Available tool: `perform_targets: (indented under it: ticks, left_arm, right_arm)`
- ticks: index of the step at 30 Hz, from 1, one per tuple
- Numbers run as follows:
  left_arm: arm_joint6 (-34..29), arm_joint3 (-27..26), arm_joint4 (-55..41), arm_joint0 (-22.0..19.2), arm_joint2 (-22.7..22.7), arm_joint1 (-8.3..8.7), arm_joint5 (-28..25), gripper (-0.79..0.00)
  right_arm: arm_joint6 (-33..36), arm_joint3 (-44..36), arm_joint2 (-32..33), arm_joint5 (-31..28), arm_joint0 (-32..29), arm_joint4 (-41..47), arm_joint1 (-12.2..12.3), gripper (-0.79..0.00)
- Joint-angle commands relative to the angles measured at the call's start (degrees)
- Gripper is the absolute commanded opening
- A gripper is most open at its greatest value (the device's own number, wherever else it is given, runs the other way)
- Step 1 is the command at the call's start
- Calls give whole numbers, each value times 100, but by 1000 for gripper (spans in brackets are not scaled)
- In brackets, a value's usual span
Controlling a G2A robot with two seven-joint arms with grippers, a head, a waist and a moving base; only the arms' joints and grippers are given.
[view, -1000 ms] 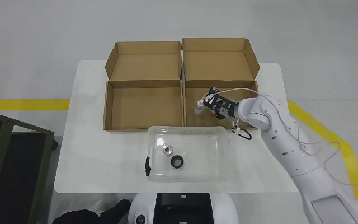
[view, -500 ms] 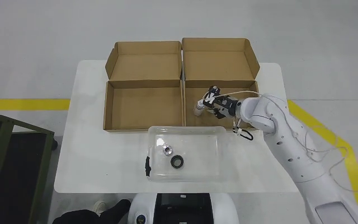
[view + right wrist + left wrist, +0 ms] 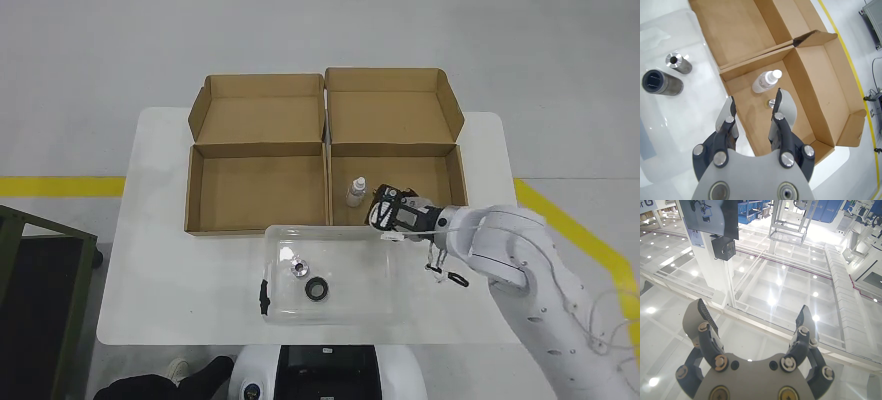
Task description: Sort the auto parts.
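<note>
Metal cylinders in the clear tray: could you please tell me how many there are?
2: a small silver cylinder and a larger dark-bored cylinder beside it, not touching; none seems hidden.

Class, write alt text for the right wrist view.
The open, empty right gripper hangs over a cardboard box holding a white bottle and a small metal part. Beside the box, a clear tray holds two metal cylinders.

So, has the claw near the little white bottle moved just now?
Yes. The right gripper has drawn back from the bottle toward the clear tray. The bottle stands where it was.
</note>
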Motion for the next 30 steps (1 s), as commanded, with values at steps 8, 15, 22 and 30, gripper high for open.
perform_targets:
  ticks: [8,15,22,30]
  left_arm:
    - [0,0,0,0,0,0,0,0]
    - [0,0,0,0,0,0,0,0]
    - [0,0,0,0,0,0,0,0]
    - [0,0,0,0,0,0,0,0]
  right_arm:
    - [-234,-655,-412,-350,-380,-237,27,-342]
    - [-407,-414,-1136,-559,-198,-440,-49,-336]
    - [-340,-194,-1631,-630,-22,-518,-115,-317]
    - [-176,-23,-1875,-726,59,-432,-136,-305]
